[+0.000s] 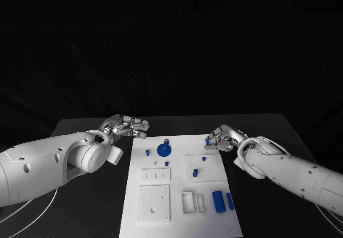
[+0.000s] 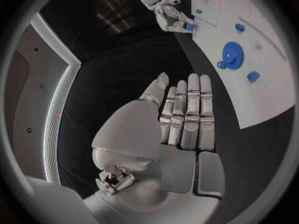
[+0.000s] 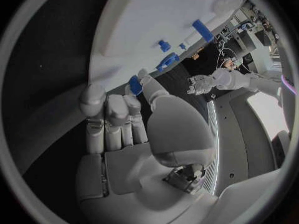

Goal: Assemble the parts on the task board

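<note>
The white task board [image 1: 214, 225] lies in the middle of the black table. A blue gear [image 1: 164, 148] stands near its far end, with small blue parts [image 1: 156, 161] beside it. My right hand [image 1: 224, 138] hovers at the board's far right edge and pinches a small blue part [image 1: 208, 144] between thumb and fingers; the right wrist view shows the same blue part [image 3: 135, 84] at its fingertips. My left hand [image 1: 127, 126] hangs over the table just off the board's far left corner, holding nothing, its fingers [image 2: 189, 112] straight side by side.
Two blue cylinders [image 1: 222, 201] lie at the board's near right beside a white slotted holder [image 1: 192, 202]. White square plates [image 1: 154, 202] sit on the left half. Blue pegs [image 1: 195, 172] stand on a raised plate at the right. Bare black table flanks the board.
</note>
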Robot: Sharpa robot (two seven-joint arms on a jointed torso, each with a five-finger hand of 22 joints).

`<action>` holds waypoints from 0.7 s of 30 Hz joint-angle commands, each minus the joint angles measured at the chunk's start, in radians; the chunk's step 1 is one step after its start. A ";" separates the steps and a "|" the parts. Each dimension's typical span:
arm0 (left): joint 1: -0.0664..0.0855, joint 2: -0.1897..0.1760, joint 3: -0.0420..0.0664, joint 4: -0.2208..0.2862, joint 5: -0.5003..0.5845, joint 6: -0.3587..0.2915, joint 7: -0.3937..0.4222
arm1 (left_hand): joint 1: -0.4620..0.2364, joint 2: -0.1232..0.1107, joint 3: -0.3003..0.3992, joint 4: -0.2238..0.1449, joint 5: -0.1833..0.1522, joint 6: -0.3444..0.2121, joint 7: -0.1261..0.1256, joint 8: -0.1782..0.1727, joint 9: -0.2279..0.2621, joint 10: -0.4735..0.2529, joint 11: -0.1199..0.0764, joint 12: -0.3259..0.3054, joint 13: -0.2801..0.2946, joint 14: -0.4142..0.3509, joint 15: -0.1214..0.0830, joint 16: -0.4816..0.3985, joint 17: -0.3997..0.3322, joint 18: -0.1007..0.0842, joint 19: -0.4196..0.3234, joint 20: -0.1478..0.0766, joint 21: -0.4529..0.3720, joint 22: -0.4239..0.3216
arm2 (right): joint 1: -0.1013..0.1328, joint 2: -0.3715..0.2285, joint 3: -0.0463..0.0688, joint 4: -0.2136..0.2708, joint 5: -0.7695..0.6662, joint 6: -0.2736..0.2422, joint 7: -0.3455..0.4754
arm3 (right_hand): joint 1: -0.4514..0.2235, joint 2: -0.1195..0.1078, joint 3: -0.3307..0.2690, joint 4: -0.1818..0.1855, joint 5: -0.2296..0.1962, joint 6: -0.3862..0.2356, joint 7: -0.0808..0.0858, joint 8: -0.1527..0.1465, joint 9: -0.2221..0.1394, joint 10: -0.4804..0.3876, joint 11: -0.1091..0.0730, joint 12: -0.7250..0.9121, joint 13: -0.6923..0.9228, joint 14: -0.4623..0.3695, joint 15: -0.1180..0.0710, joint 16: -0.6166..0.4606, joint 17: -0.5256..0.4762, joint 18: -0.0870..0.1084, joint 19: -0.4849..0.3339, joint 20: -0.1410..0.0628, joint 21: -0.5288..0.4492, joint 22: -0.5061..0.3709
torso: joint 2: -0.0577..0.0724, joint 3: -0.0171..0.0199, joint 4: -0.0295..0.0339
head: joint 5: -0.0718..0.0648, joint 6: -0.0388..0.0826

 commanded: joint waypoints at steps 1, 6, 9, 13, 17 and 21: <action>0.001 0.002 0.001 0.003 -0.030 0.014 -0.041 | -0.009 0.003 -0.005 0.008 -0.002 0.016 -0.005 -0.002 0.001 0.018 -0.007 -0.002 0.000 0.015 -0.003 0.012 0.007 -0.004 0.014 -0.003 0.008 0.004 | 0.007 -0.005 0.001 0.027 -0.026 0.001 -0.042 | -0.001 0.003 0.003 -0.001 0.006 0.013 -0.003 0.002 0.001 0.001 -0.006 0.002 0.001 0.001 -0.004 0.005 0.002 -0.005 0.006 -0.008 -0.001 0.098 | -0.002 0.0001 -0.0012 | 0.003 0.004; 0.002 0.006 0.001 0.004 -0.069 0.009 -0.104 | -0.031 -0.007 -0.031 0.043 -0.010 0.045 -0.021 -0.003 -0.003 0.097 -0.034 -0.002 0.001 0.057 -0.028 0.074 0.048 -0.016 0.055 -0.029 0.040 0.020 | 0.024 -0.012 0.002 0.082 -0.052 0.014 -0.087 | -0.003 -0.003 0.015 0.001 0.005 0.016 -0.004 0.002 0.001 0.003 -0.007 0.002 0.004 0.002 -0.004 0.005 0.004 -0.004 0.008 -0.008 0.000 0.098 | -0.005 -0.0003 -0.0019 | 0.009 0.006; 0.003 0.011 0.001 0.005 -0.095 0.008 -0.145 | -0.047 -0.012 -0.048 0.068 -0.030 0.053 -0.030 -0.003 -0.006 0.163 -0.055 0.011 0.006 0.097 -0.050 0.130 0.085 -0.020 0.087 -0.049 0.070 0.038 | 0.031 -0.010 0.002 0.107 -0.068 0.021 -0.115 | -0.004 -0.005 0.018 0.003 0.002 0.016 -0.004 0.002 0.001 0.004 -0.006 0.002 0.004 0.002 -0.004 0.006 0.005 -0.004 0.008 -0.008 -0.001 0.098 | -0.010 -0.0007 -0.0037 | 0.012 0.007; 0.007 0.022 0.002 0.007 -0.134 0.011 -0.207 | -0.051 -0.022 -0.075 0.102 -0.085 0.047 -0.035 -0.004 -0.010 0.230 -0.078 0.042 0.014 0.102 -0.080 0.269 0.180 -0.037 0.112 -0.084 0.140 0.087 | 0.036 -0.005 0.002 0.138 -0.092 0.025 -0.159 | -0.001 -0.018 0.049 0.014 -0.021 0.017 -0.006 0.003 0.001 0.006 -0.005 0.002 0.006 0.002 -0.004 0.005 0.007 -0.004 0.010 -0.008 -0.002 0.098 | -0.017 -0.0020 -0.0052 | 0.017 0.004; 0.008 0.036 0.002 0.012 -0.165 0.015 -0.271 | -0.048 -0.021 -0.087 0.134 -0.092 0.043 -0.035 -0.003 -0.010 0.238 -0.088 0.134 0.045 0.065 -0.095 0.405 0.269 -0.043 0.091 -0.101 0.217 0.153 | 0.038 0.006 0.002 0.164 -0.117 0.024 -0.206 | -0.001 -0.033 0.074 0.029 -0.018 0.020 -0.005 0.002 0.001 0.006 -0.007 0.001 0.006 0.003 -0.005 0.006 0.009 -0.004 0.010 -0.009 -0.002 0.098 | -0.022 -0.0030 -0.0050 | 0.022 0.001; 0.009 0.052 0.001 0.017 -0.189 0.024 -0.329 | -0.072 -0.033 -0.097 0.168 -0.107 0.036 -0.039 -0.003 -0.010 0.240 -0.098 0.211 0.078 0.062 -0.107 0.494 0.314 -0.040 0.081 -0.111 0.283 0.209 | 0.038 0.024 0.002 0.185 -0.139 0.024 -0.245 | 0.000 -0.040 0.090 0.034 -0.009 0.021 -0.004 0.002 0.001 0.007 -0.007 0.000 0.006 0.003 -0.005 0.006 0.009 -0.004 0.011 -0.009 -0.001 0.098 | -0.026 -0.0030 -0.0057 | 0.027 -0.002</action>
